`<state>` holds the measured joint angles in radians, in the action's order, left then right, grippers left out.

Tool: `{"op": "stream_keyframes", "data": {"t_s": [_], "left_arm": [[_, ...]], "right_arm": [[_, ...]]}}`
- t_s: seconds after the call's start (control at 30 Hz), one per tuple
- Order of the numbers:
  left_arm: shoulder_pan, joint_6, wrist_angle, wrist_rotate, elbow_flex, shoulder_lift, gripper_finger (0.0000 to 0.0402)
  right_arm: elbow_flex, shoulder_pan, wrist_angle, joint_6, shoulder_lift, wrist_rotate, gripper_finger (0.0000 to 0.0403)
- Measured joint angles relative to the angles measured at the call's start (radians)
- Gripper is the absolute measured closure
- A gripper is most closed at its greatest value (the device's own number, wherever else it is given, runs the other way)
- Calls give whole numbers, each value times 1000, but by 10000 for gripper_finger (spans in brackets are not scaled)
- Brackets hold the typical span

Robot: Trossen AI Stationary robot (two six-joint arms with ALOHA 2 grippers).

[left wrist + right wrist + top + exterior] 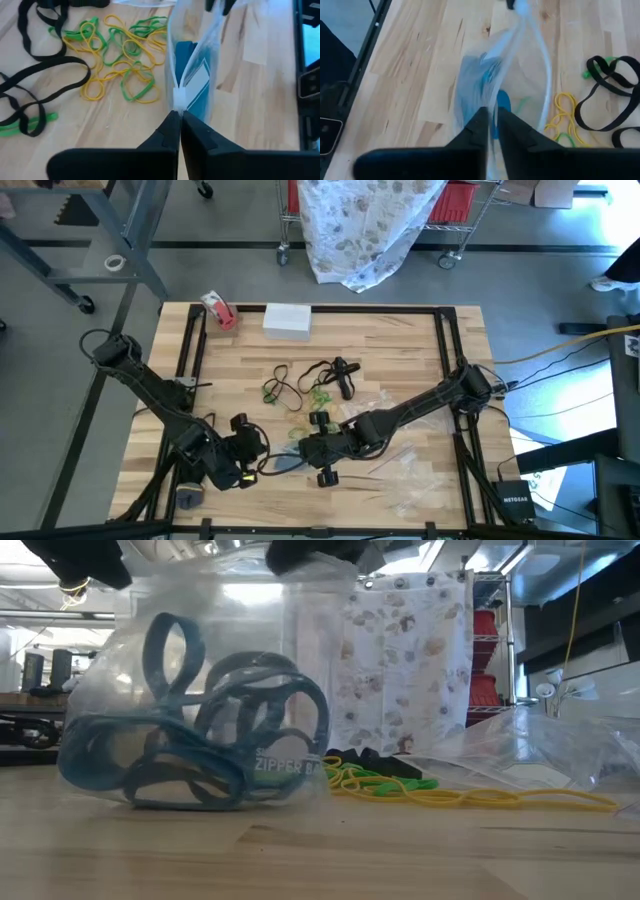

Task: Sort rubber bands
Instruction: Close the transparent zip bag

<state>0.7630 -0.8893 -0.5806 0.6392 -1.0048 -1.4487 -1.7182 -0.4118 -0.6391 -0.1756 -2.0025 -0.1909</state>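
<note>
Left pincer (pixel 179 117) clamped on bag (pixel 192 70); low view shows blue bands (pixel 195 735) inside.

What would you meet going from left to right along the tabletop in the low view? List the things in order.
Clear bag of blue rubber bands → black bands → green bands → yellow bands → empty clear bags.

rubber bands (pixel 200 730) in bag (pixel 110 660), loose bands (pixel 120 65) beside it
</note>
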Motion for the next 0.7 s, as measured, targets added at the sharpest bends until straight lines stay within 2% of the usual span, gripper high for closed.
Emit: {"op": "stream_keyframes", "data": {"t_s": [0.17, 0.33, 0.5, 0.7], "left_arm": [[11, -36, 0, 0, 0, 0, 400], [17, -54, 20, 4, 0, 0, 401], [20, -17, 87, 7, 0, 0, 401], [38, 0, 95, 13, 0, 0, 401]], "right_arm": [[-53, 0, 19, 49, 2, -1, 290], [-52, 8, 204, 107, -7, -12, 243], [-49, 23, 317, 179, -71, -15, 237], [-50, 35, 359, 184, -108, -17, 258]]}}
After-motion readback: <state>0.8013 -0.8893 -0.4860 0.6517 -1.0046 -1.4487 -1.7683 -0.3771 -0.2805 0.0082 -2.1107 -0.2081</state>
